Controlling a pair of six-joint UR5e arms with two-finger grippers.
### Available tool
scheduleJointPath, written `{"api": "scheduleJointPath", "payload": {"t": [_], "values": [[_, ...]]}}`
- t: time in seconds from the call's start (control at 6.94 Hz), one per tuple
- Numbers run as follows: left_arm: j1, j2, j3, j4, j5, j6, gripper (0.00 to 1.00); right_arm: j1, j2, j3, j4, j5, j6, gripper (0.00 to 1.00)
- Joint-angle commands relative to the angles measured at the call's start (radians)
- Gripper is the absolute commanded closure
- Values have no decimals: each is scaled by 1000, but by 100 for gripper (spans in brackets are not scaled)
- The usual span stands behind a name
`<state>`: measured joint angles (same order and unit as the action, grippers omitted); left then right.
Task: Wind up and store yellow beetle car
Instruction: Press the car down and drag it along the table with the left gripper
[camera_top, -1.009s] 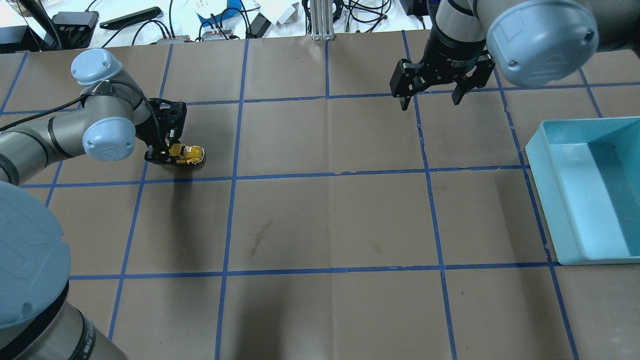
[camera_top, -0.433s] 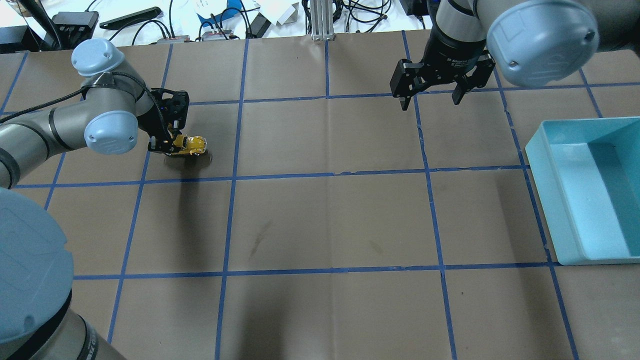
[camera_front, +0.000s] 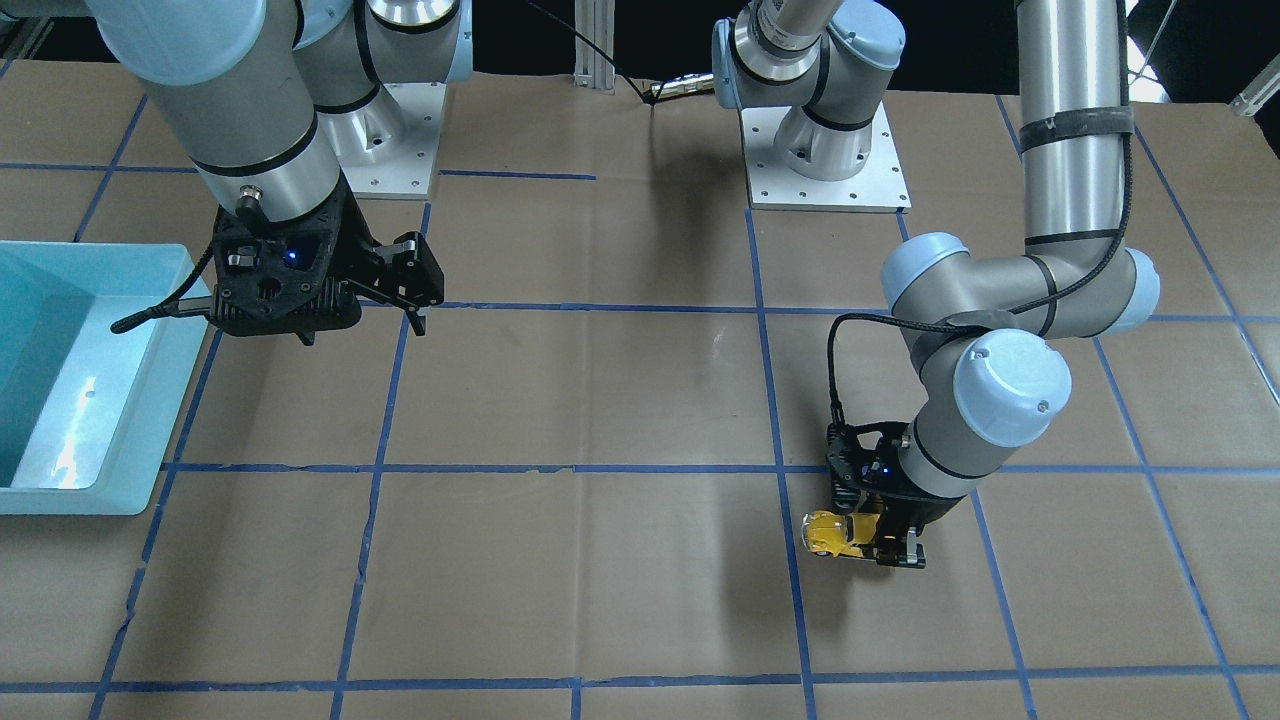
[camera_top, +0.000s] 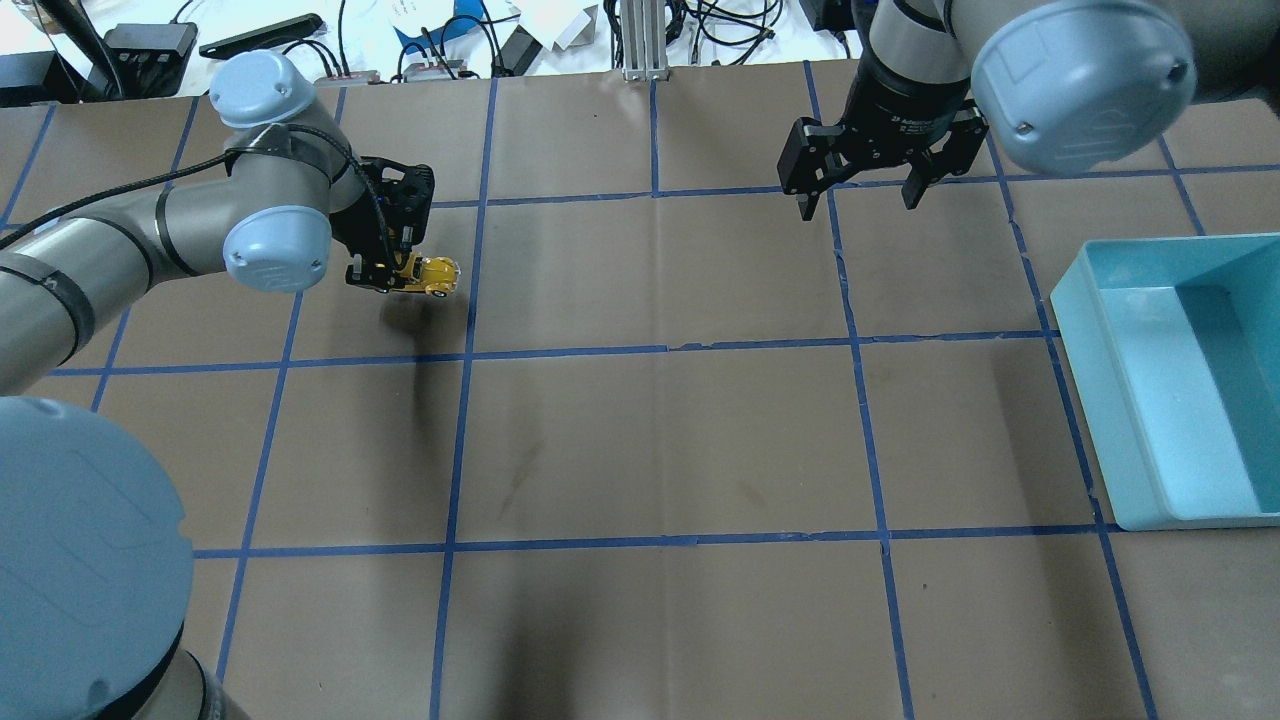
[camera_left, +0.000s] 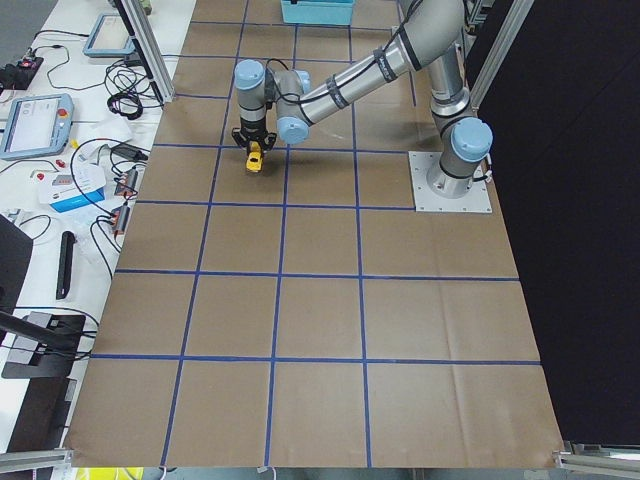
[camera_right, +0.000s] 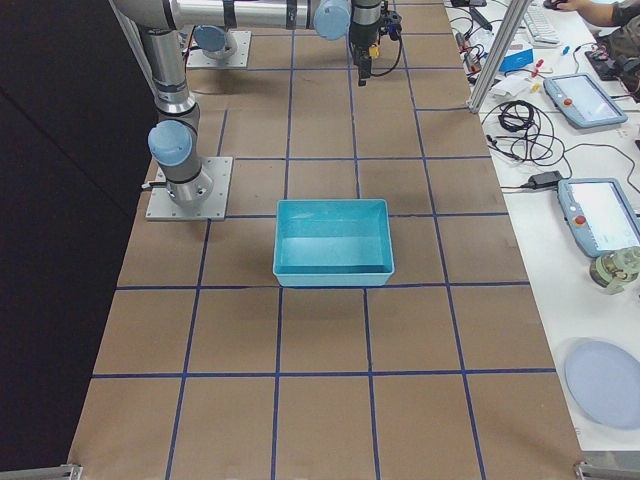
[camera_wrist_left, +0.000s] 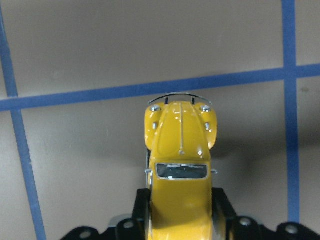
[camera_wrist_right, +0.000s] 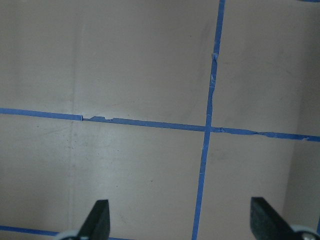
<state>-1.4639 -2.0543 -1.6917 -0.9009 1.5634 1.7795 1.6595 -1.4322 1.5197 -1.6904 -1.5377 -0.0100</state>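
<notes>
- Grip check: what has the left pincer (camera_top: 385, 275) got?
- It pinches the tiny rounded yellow beetle car with dark windows (camera_top: 432, 275) by its rear half, one finger on each flank. The bonnet and silver bumper jut out past the fingertips. The car's shadow lies offset beneath it, so I judge the wheels just clear of the brown paper tabletop with blue tape grid (camera_top: 660, 440).
- And the right pincer (camera_top: 858, 205)?
- Spread wide, holding nothing, hanging over bare paper well apart from the left one.
- Which step, then?
- Grasp and lift, I'd say. Whether the spring is wound I cannot tell.
- Next?
- For winding: wheels down, press, drag backwards. For storing: a long carry to the open light-blue plastic bin (camera_top: 1085, 330), which lies beyond the right pincer, or else a hand-over. The hold is rearward, so the car could pivot.
</notes>
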Motion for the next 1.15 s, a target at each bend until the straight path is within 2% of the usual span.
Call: {"api": "scheduleJointPath", "payload": {"t": [0.0, 1.01], "values": [[-16, -20, -3, 0, 0, 0, 100, 2, 1, -1, 0, 2, 1, 0], [-7, -46, -6, 8, 1, 20, 100, 2, -2, -4, -3, 2, 1, 0]]}}
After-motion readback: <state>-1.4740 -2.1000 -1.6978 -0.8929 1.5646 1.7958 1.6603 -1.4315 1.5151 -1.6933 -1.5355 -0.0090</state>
